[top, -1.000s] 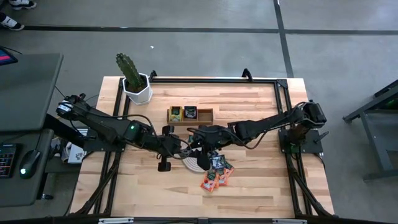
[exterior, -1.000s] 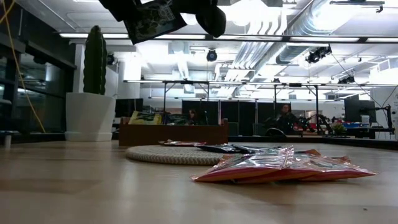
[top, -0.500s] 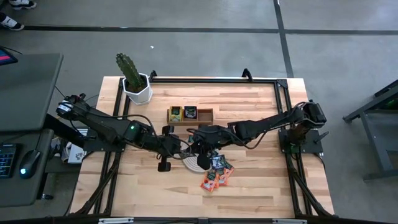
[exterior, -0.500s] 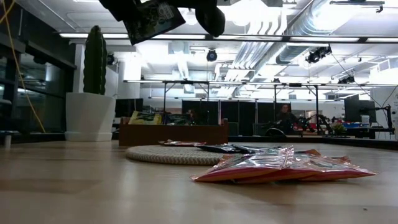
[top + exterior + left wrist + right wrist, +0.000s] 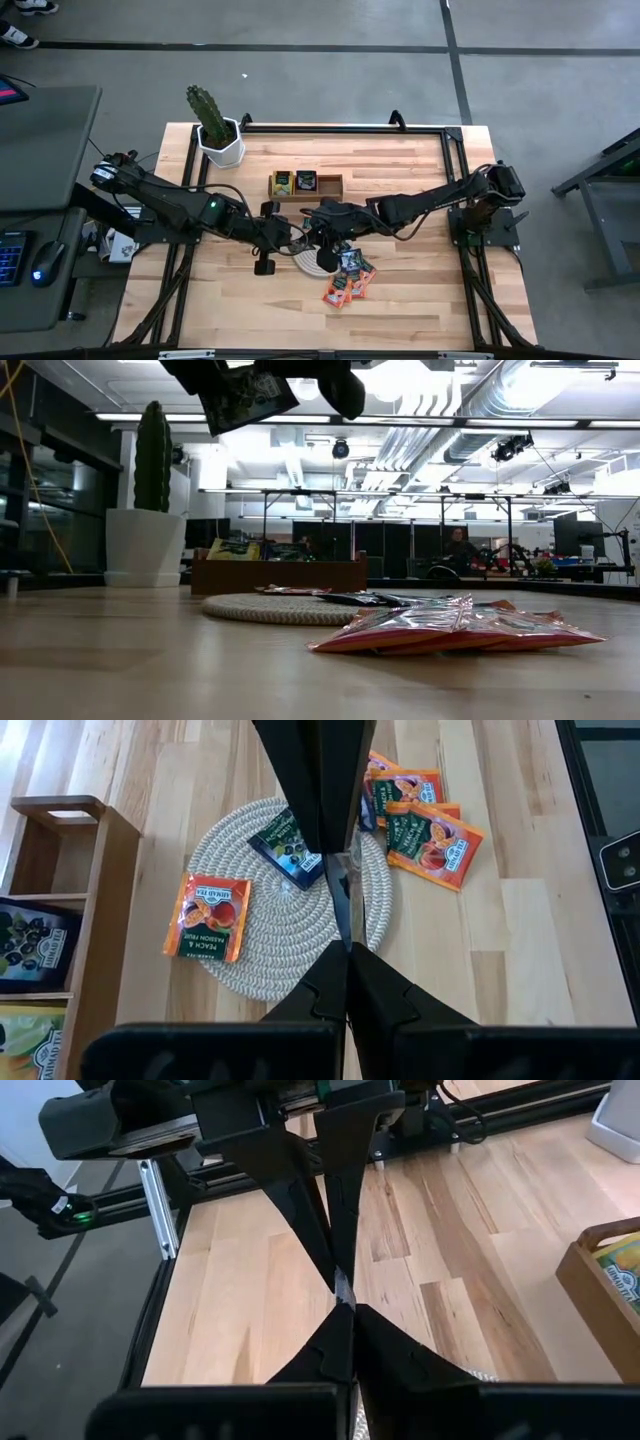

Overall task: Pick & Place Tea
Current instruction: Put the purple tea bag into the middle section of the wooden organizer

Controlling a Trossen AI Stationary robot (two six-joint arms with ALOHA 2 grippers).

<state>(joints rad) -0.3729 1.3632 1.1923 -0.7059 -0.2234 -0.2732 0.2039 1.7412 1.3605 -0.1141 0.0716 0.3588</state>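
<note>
A dark tea sachet [image 5: 245, 395] hangs high above the round woven mat [image 5: 308, 258], between my two grippers, which meet tip to tip. My left gripper [image 5: 345, 948] comes from the table's left and is shut on it. My right gripper [image 5: 347, 1305] comes from the right and is shut on its other side. In both wrist views the sachet shows edge-on as a thin pale strip. An orange sachet [image 5: 207, 917] and a dark blue one [image 5: 290, 850] lie flat on the mat. Several orange-red sachets [image 5: 425, 825] lie on the table beside it. My left gripper pinches the sachet's left edge [image 5: 347, 932] between its two fingers, slanting down from the table's left. The sachet is lifted clear, standing on edge above the mat. My right gripper pinches the opposite edge [image 5: 343, 1290] between its two fingers, coming from the table's right and slanting slightly down. The sachet spans the short gap between the two pairs of fingertips.
The brown wooden tray [image 5: 305, 185] stands behind the mat, with a dark and a yellow-green sachet in its compartments. A cactus in a white pot [image 5: 215, 125] stands at the far left corner. Bare wood lies at the near left and far right.
My right gripper has shut on the sachet's free edge and rolled a little. The sachet stays in the air where it was, tipped only slightly. My left gripper has kept still.
</note>
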